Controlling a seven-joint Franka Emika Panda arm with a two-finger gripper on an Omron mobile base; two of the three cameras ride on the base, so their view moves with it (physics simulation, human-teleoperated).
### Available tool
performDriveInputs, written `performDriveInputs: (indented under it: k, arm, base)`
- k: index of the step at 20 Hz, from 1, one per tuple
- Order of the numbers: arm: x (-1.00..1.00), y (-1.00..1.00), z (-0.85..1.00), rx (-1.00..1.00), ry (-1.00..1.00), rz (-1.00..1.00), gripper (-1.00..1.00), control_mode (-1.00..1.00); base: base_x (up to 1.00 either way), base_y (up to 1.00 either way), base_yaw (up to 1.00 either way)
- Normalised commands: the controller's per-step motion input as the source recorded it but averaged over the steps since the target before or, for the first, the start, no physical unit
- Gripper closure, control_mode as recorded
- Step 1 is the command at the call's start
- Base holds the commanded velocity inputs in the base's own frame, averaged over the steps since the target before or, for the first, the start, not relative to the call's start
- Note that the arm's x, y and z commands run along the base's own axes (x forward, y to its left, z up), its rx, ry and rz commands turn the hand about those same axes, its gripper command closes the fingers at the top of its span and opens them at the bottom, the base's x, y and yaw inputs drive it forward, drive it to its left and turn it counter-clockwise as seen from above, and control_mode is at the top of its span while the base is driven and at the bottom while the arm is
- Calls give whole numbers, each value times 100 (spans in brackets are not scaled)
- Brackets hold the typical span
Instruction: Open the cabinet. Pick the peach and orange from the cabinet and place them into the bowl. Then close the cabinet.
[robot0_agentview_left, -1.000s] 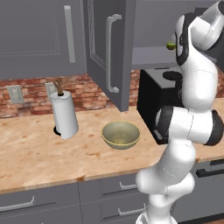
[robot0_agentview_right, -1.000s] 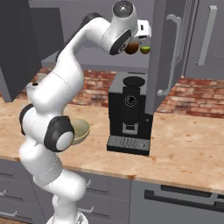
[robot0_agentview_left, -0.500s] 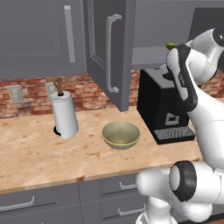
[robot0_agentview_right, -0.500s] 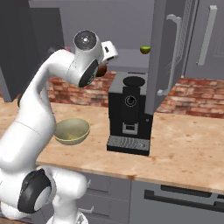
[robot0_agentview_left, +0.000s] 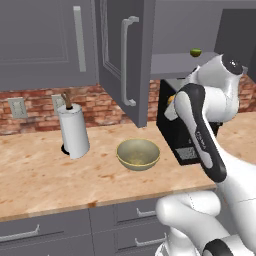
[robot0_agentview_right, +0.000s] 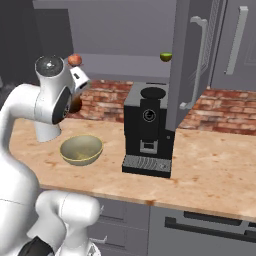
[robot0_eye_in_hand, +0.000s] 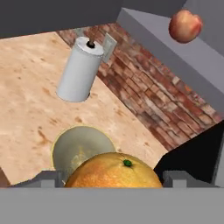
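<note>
Closest to the hand camera, the round orange (robot0_eye_in_hand: 114, 170) with a small green stem dot sits between the two dark fingers (robot0_eye_in_hand: 114, 178), which stand wide apart on either side of it and appear to grip it. In the right base view the orange (robot0_agentview_right: 75, 105) shows as a dark brownish ball at the end of the white arm, above the counter. Just past it and lower lies the wide olive-tan bowl (robot0_eye_in_hand: 78, 146) with a yellowish inside, resting on the speckled tan stone counter (robot0_eye_in_hand: 26, 87). Farther back stands a white paper-towel roll (robot0_eye_in_hand: 78, 72) on an upright holder, near the red brick wall (robot0_eye_in_hand: 148, 96). Beside the bowl is a black coffee machine (robot0_agentview_right: 147, 130). Above, the grey wall cabinet (robot0_agentview_left: 125, 60) hangs open; on its grey shelf (robot0_agentview_right: 120, 62) rest the small pink-red peach (robot0_eye_in_hand: 185, 25) and, well apart from it, a small green fruit (robot0_agentview_right: 166, 56).
</note>
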Motion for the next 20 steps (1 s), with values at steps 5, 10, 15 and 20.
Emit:
performDriveInputs:
  k: [5,10,15,20]
  arm:
    - [-7,91,-18,-15,36,18,100,-100]
    - [0,0,-4,0,-1,0,100,-100]
    - [-4,-1,-50,-2,3,7,100,-100]
    - [-2,-1,-58,-4,2,13,100,-100]
  base:
    - [0,0,0]
    - [0,0,0]
    - [0,0,0]
    - [0,0,0]
